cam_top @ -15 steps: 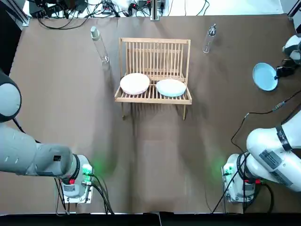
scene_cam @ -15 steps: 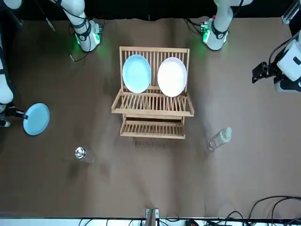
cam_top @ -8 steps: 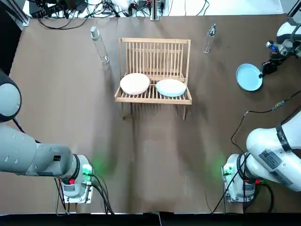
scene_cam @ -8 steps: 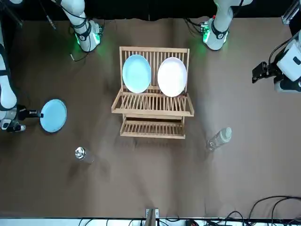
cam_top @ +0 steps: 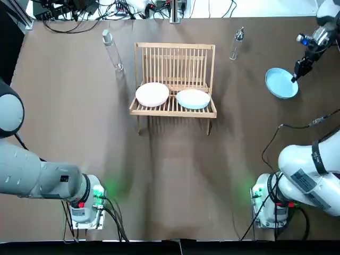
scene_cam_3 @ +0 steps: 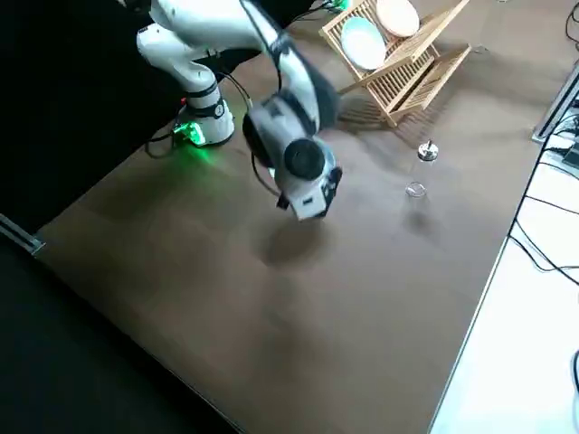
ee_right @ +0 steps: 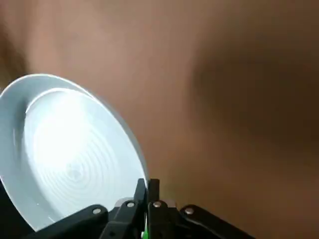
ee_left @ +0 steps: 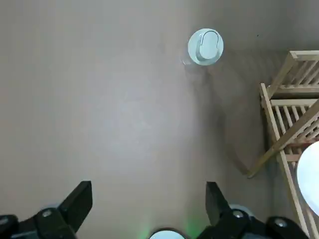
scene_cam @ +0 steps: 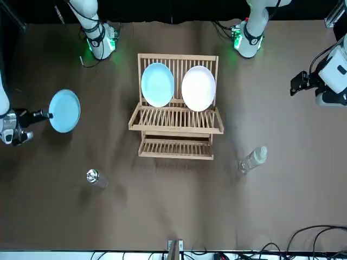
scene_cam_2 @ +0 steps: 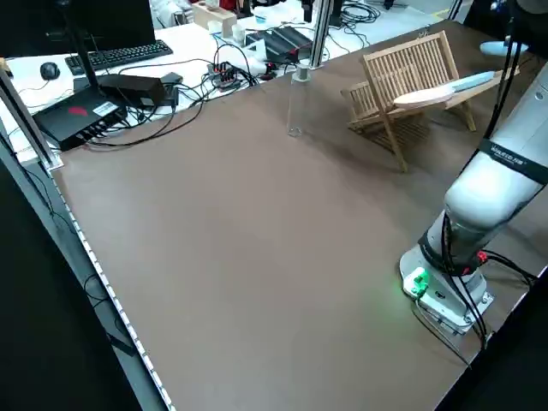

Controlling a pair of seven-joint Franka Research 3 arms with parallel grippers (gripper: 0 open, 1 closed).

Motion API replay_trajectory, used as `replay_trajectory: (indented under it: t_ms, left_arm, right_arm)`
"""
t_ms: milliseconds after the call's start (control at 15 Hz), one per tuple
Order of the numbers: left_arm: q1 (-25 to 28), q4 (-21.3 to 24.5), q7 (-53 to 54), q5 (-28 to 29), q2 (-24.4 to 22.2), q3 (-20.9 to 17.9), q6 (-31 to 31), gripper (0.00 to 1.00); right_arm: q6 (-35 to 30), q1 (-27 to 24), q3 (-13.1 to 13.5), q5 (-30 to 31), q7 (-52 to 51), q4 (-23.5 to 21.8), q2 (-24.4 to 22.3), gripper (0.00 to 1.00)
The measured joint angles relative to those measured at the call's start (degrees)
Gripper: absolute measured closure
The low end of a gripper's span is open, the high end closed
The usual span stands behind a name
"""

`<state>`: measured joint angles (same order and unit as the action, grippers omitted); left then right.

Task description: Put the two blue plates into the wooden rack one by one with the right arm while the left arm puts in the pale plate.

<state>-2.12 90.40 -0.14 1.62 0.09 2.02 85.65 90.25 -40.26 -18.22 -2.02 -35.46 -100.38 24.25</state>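
Gripping a blue plate (cam_top: 280, 84) by its rim, the right gripper (cam_top: 295, 76) holds it over the brown table (cam_top: 170, 175) at the robot's right of the wooden rack (cam_top: 175, 47), well apart from it. The right wrist view shows the two fingers pinched tight on the plate's edge, with the dish fanning out beyond the fingertips and tilted, its hollow face turned toward the camera. Seen from overhead, the plate lies on the rack side of the gripper, and the arm reaches in from the table's far right edge.

In the rack, the other blue plate (scene_cam: 157, 84) and the pale plate (scene_cam: 198, 88) lean side by side against the slatted back, the blue one on the robot's right and the pale one on its left.

The left gripper (ee_left: 147, 191) hangs above bare tabletop at the robot's left of the rack, its fingers spread wide and holding nothing. One clear bottle (cam_top: 111, 50) stands near the rack's far left corner, and a second bottle (cam_top: 237, 43) near its far right corner.
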Motion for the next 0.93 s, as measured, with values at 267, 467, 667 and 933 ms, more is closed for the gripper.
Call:
replay_trajectory:
  t_ms: [267, 467, 667, 933]
  left_arm:
    - [-0.1, 0.0, 0.0, 0.0, 0.0, 0.0, 0.0, 0.0]
    - [-0.1, 0.0, -0.1, 0.0, 0.0, 0.0, 0.0, 0.0]
    - [-0.1, 0.0, -0.2, 0.0, 0.0, 0.0, 0.0, 0.0]
    - [-0.1, 0.0, -0.2, 0.0, 0.0, 0.0, 0.0, 0.0]
  right_arm:
    - [-12.9, 0.6, -2.2, -4.4, 0.6, -0.6, -8.8, 0.97]
    - [-17.1, 2.7, -2.2, -7.6, 6.1, -3.8, -16.4, 0.97]
    - [-17.5, 9.4, -2.5, -11.1, 16.8, -8.5, -22.4, 0.97]
    - [-16.9, 18.2, -2.8, -17.3, 32.1, -13.9, -26.7, 0.97]
